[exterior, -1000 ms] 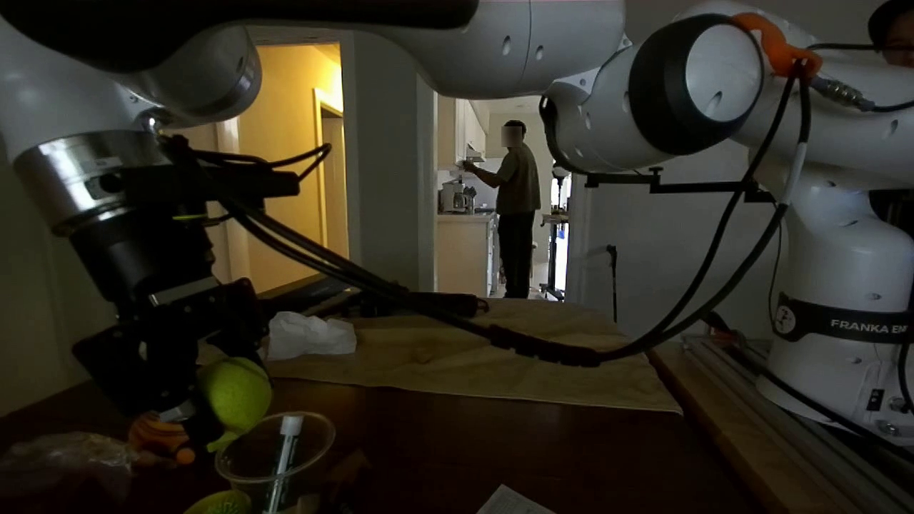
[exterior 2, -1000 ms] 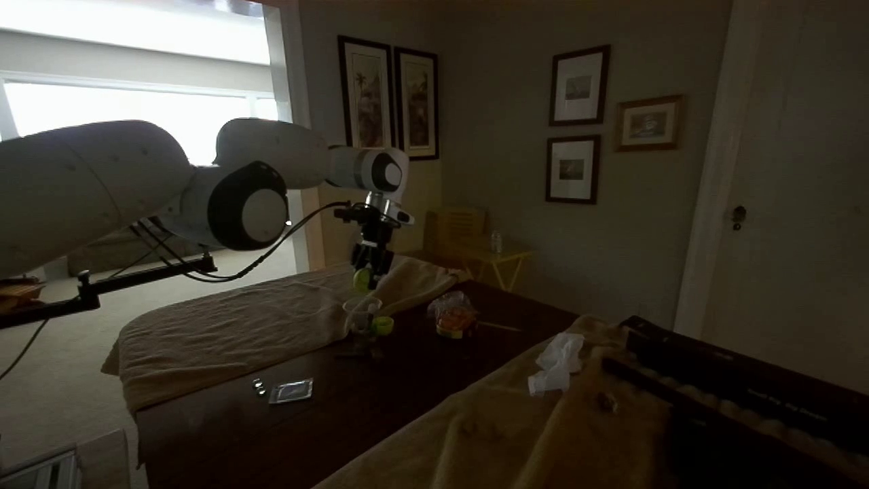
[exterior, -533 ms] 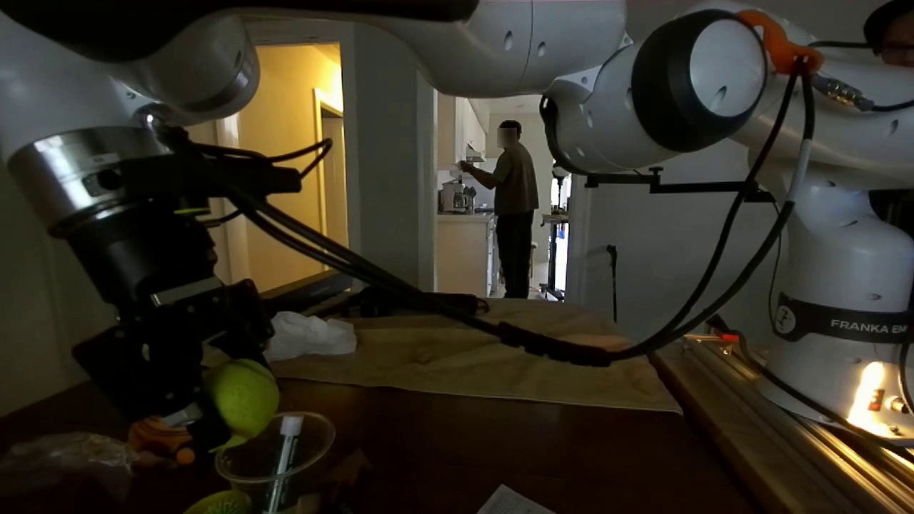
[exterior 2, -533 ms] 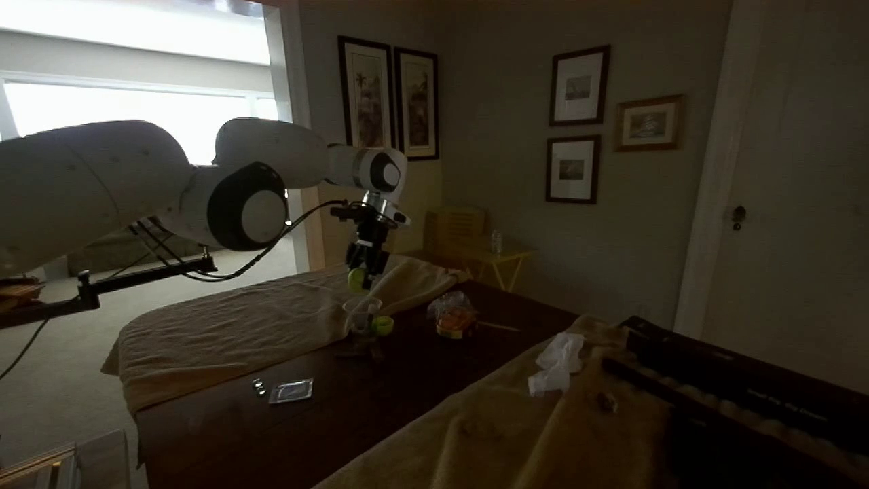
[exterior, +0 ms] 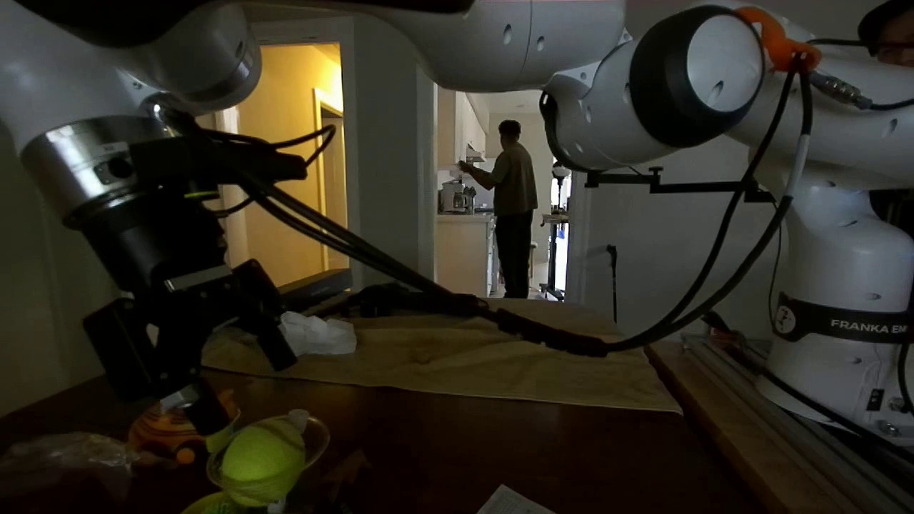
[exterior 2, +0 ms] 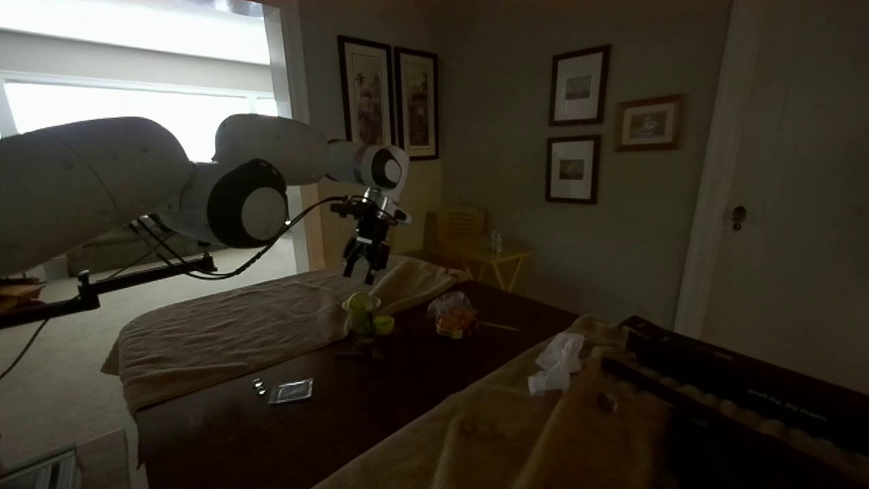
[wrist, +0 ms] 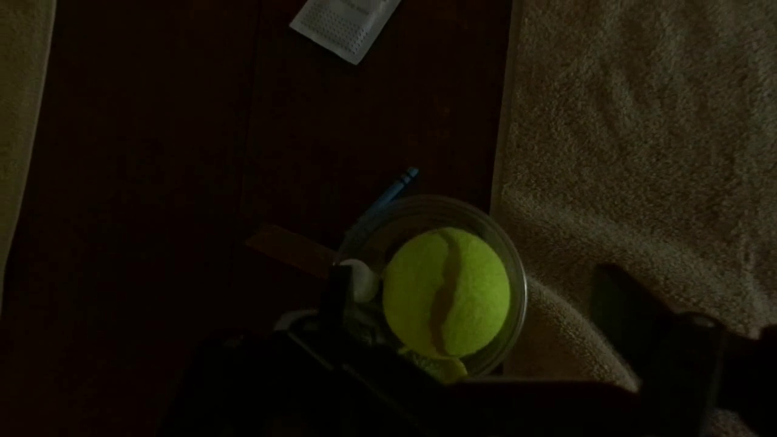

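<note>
My gripper [exterior: 246, 389] stands open above the clear plastic cup [exterior: 325, 441], with nothing between its fingers. Inside that cup rests a yellow-green tennis ball [exterior: 264, 460], seen from above in the wrist view as a ball [wrist: 446, 291] with a dark seam. Beside the ball shows the white cap [wrist: 362, 280] of a tube, partly covered by a dark finger. A small yellow-green piece [wrist: 448, 368] peeks out below the ball. In an exterior view a little green cup [exterior 2: 383, 325] stands right by the clear one. The wrist view is dark, so the fingers are hard to make out.
An orange striped object [exterior: 161, 432] and a crinkled clear bag [exterior: 68, 457] lie near the gripper. A silvery packet [exterior 2: 292, 390], a blue crayon-like stick [wrist: 397, 188], a white tissue [exterior 2: 558, 363] and tan towels [exterior 2: 237, 333] are on the dark table.
The gripper has opened and let go of the tennis ball, which has dropped into the clear cup. The arm has risen slightly.
</note>
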{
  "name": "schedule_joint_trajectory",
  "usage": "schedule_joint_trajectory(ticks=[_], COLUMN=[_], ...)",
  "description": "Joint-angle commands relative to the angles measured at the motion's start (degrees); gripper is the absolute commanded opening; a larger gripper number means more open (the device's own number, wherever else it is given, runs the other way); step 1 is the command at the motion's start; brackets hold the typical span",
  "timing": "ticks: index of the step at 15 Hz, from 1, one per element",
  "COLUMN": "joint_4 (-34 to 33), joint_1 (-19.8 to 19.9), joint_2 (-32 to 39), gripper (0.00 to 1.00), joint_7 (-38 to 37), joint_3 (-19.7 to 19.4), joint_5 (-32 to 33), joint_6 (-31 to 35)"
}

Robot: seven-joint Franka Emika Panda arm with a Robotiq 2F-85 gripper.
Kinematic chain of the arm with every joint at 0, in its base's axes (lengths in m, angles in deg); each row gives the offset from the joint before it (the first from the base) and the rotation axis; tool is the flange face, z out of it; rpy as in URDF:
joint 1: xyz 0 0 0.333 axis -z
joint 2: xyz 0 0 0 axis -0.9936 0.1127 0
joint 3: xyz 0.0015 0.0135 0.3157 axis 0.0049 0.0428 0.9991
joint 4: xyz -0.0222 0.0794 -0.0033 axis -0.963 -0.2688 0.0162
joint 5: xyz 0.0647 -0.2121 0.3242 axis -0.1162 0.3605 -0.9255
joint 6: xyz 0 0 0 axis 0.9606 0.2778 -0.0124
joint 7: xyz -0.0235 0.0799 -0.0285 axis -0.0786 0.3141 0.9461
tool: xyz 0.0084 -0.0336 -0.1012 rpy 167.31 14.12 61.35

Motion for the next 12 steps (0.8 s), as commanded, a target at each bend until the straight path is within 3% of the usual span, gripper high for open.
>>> schedule_joint_trajectory(ticks=[1,4,8,12], joint_4=[0.6,-0.1,-0.3,-1.0], joint_1=[0.5,0.1,-1.1,-0.3], joint_2=[-1.1,-0.6,0.5,2.0], gripper=[1.00,1.00,1.00,1.00], joint_7=[-0.5,-3.2,1.5,7.4], joint_3=[-0.4,-3.8,-10.1,-12.5], joint_5=[-1.1,1.9,10.1,14.3], joint_6=[-1.0,1.8,5.8,13.8])
